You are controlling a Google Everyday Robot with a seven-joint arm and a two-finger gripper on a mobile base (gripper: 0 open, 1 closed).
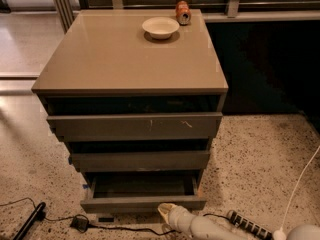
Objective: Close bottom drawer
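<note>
The bottom drawer (142, 202) is the lowest, narrowest one of the tan-topped cabinet (130, 59). It stands pulled out, and its shallow grey box shows open behind the plain flat front. My gripper (166, 212) is at the bottom of the view on a white arm, its pale tip right at the lower right part of the drawer front. The middle drawer (140, 160) and the scratched top drawer (135, 126) sit above it.
A white bowl (160, 27) and an orange can (183, 12) stand on the cabinet top. Black cables and a plug (80, 223) lie on the speckled floor in front left. A ribbed black power strip (248, 226) and white cord (300, 184) lie at right.
</note>
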